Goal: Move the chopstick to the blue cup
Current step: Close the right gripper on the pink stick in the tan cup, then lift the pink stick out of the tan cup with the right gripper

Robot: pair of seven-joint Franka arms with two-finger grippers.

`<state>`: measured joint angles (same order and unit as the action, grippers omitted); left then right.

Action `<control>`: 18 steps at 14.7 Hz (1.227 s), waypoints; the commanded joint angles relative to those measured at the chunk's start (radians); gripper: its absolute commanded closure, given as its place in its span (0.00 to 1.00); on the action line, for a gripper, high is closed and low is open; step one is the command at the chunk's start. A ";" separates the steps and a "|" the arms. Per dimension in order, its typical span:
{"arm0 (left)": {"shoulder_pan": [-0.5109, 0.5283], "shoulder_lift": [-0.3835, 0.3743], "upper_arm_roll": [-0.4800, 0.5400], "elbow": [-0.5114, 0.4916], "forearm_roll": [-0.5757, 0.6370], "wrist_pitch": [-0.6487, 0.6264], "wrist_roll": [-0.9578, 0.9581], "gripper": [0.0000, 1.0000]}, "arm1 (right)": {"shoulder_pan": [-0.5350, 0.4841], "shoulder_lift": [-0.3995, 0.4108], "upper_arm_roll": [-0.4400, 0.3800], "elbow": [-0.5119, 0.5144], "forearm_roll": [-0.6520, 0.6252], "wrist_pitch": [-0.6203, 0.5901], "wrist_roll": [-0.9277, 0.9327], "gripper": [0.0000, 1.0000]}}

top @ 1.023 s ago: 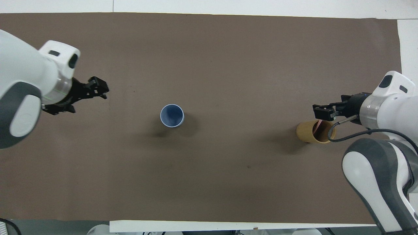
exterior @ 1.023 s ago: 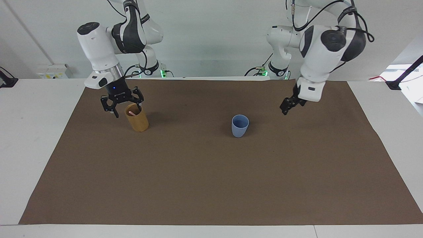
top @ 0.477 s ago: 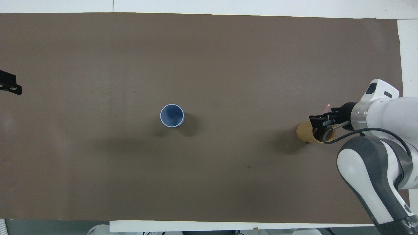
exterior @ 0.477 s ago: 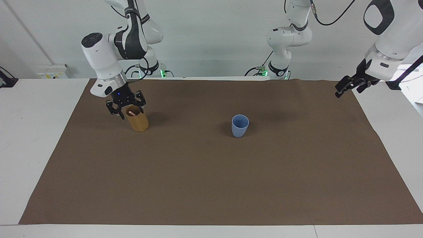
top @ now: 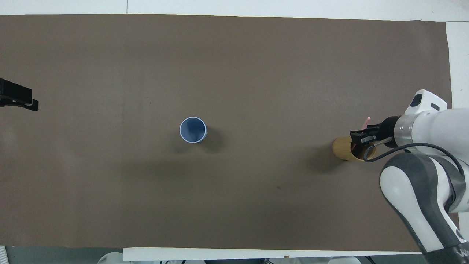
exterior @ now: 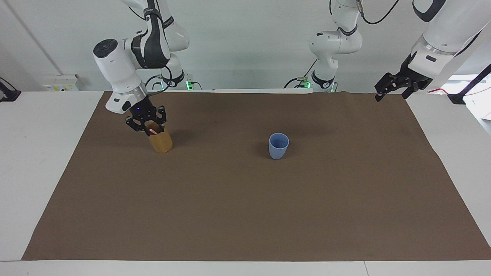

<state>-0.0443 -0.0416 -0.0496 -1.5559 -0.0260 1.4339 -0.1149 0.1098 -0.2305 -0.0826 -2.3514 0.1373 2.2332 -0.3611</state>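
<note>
Right arm: comes in from the right arm's end of the table, elbow raised, forearm sloping down, wrist tilted toward the tan cup (exterior: 161,141).
Right gripper (exterior: 148,129): down at the mouth of the tan cup, fingertips at the rim, around the chopstick's top. The fingers have not yet met on the stick; they stand a little apart from it.
Chopstick (exterior: 154,131): pale pink, standing in the tan cup and leaning on its rim; only its upper end shows, between the right gripper's fingers. In the overhead view the pink tip (top: 367,120) pokes out just past the gripper's body.
Tan cup: upright on the brown mat (exterior: 245,214), toward the right arm's end of the table.
Blue cup (exterior: 278,145): upright on the mat, near the middle of the table, well apart from the tan cup, with nothing in it.
Left arm: raised high at the left arm's end of the table, forearm angled down and inward; it waits.
Left gripper (exterior: 387,90): up in the air over the left arm's end of the mat, about midway between its corners, fingers spread apart, holding nothing. The overhead view shows only its black tip (top: 18,99) at the edge.
</note>
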 commanded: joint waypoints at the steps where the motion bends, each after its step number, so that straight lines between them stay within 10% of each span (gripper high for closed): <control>1: 0.012 -0.018 0.017 -0.019 -0.012 -0.013 0.004 0.00 | -0.012 -0.007 0.003 0.006 0.011 -0.007 0.004 0.64; 12: 0.011 -0.018 0.017 -0.019 -0.011 -0.012 0.004 0.00 | -0.012 -0.004 0.003 0.023 0.001 0.000 0.011 1.00; 18: 0.011 -0.018 0.017 -0.019 -0.011 -0.012 0.006 0.00 | -0.024 0.000 0.001 0.346 -0.010 -0.286 0.007 1.00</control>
<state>-0.0343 -0.0416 -0.0364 -1.5577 -0.0260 1.4331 -0.1149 0.0976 -0.2400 -0.0842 -2.1557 0.1346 2.0683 -0.3582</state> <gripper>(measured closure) 0.000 0.921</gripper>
